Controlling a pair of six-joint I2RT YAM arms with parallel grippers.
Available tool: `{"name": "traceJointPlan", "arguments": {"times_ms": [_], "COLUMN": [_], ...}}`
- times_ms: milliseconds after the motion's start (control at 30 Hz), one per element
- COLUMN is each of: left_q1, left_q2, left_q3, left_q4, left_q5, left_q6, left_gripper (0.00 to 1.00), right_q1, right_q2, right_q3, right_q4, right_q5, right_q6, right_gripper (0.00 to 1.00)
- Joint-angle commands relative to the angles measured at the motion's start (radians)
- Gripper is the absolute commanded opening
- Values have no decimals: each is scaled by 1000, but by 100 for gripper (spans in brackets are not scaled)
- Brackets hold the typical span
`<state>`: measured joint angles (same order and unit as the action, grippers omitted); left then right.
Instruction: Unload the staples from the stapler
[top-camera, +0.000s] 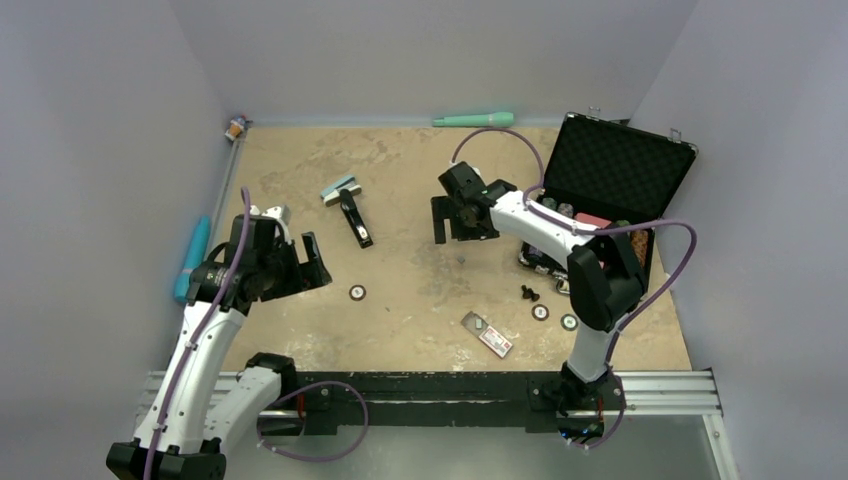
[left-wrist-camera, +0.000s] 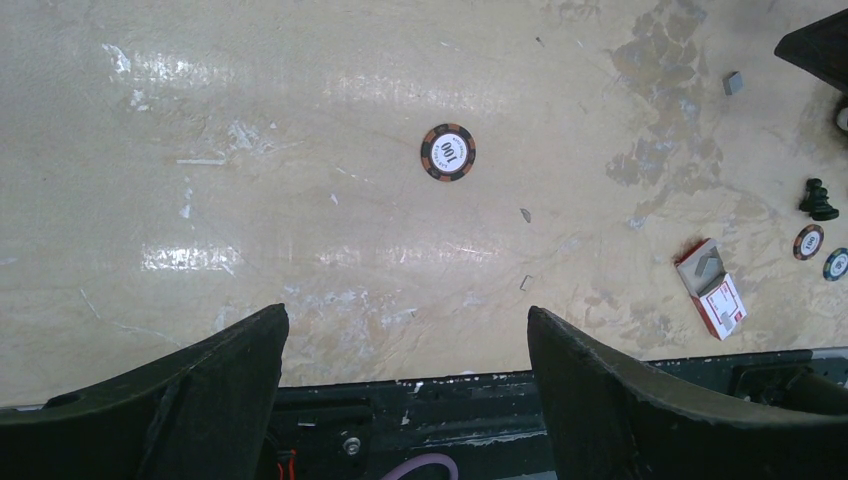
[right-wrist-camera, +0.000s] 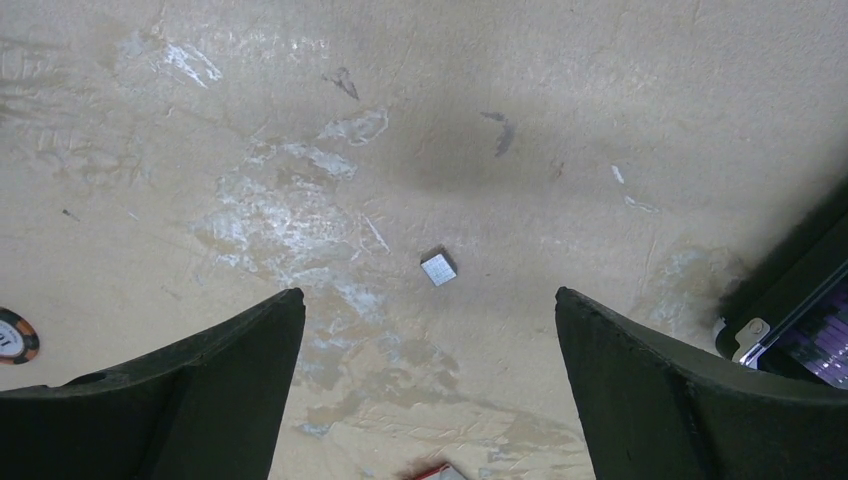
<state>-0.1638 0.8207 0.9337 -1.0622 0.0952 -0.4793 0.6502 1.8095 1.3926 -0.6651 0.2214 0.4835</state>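
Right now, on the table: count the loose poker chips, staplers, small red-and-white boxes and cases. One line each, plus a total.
loose poker chips: 3
stapler: 1
red-and-white box: 1
open black case: 1
Total: 6

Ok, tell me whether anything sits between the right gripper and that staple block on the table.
Nothing visible does. The staples lie alone on the bare table below the open right gripper, clear of both fingers. The nearest chip is well off to one side.
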Motion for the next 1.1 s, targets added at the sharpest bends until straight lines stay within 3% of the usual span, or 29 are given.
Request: {"name": "traceJointPlan", "arguments": {"times_ms": [0, 433, 733, 1067], "left_q1": [11, 17, 17, 18], "left_q2": [-6, 6, 17, 32], "left_q3": [-7, -7, -6, -6], "left_q4": [31, 32, 28, 27], "left_q5": [-3, 5, -1, 0], "left_q6": [-4, -1, -4, -4], "left_gripper": [92, 92, 92, 92], "right_q1": [-31, -43, -44, -43], "right_q2": [-19, 43, 70, 63], "right_q3": [11, -8, -32, -109], "right_q4": [48, 88, 99, 139], "right_q5": [-123, -158, -155, -180], "right_q6": [-50, -169, -196, -186], "right_gripper": [99, 88, 65, 55]}}
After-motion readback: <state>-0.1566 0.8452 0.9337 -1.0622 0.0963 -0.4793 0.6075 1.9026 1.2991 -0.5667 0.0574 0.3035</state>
